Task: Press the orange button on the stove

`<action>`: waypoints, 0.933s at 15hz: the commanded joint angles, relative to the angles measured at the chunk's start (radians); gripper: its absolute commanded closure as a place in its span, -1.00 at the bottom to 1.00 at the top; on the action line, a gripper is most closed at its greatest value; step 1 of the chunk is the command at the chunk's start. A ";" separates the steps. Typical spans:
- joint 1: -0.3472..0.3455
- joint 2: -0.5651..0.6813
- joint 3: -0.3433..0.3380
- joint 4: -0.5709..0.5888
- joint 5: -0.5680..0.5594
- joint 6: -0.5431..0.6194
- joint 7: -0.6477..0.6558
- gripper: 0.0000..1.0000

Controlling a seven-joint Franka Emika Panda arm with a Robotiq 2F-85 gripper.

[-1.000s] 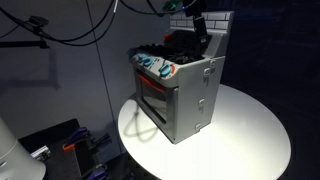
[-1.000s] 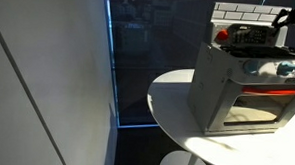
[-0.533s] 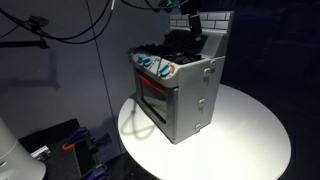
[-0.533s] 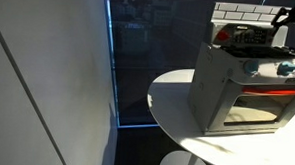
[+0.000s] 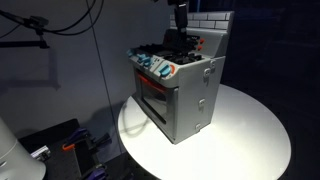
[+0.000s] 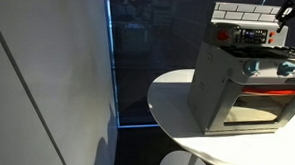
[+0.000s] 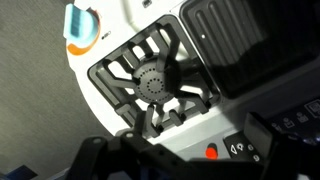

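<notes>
The stove (image 5: pixel 180 90) is a small grey toy oven with a brick-pattern back wall, standing on a round white table (image 5: pixel 250 140); it also shows in an exterior view (image 6: pixel 242 87). Blue and orange knobs (image 5: pixel 157 67) sit along its front. A small orange-red button (image 7: pixel 211 153) sits on the rear panel behind a black burner (image 7: pixel 152 80); it shows as a red spot in only one exterior view (image 5: pixel 198 43) (image 6: pixel 223 36). My gripper (image 5: pixel 182 20) hangs above the stove's back, apart from it. In the wrist view the gripper (image 7: pixel 192 145) looks open and empty, with the button between its dark fingers.
A dark blue wall and window stand behind the table (image 6: pixel 177 94). Black cables (image 5: pixel 60 30) hang at the upper left. A white wall (image 6: pixel 48 78) fills one side. Equipment (image 5: pixel 60 145) sits on the floor beside the table.
The gripper has risen and shifted along the stove's back, away from the brick wall corner. The stove has not moved.
</notes>
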 commanded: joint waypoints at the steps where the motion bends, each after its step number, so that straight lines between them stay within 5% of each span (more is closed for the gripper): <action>1: -0.005 -0.049 0.009 -0.001 0.044 -0.120 -0.083 -1.00; 8: -0.006 -0.118 0.020 0.012 0.050 -0.348 -0.185 -1.00; 14: -0.005 -0.206 0.036 -0.001 0.053 -0.433 -0.259 -1.00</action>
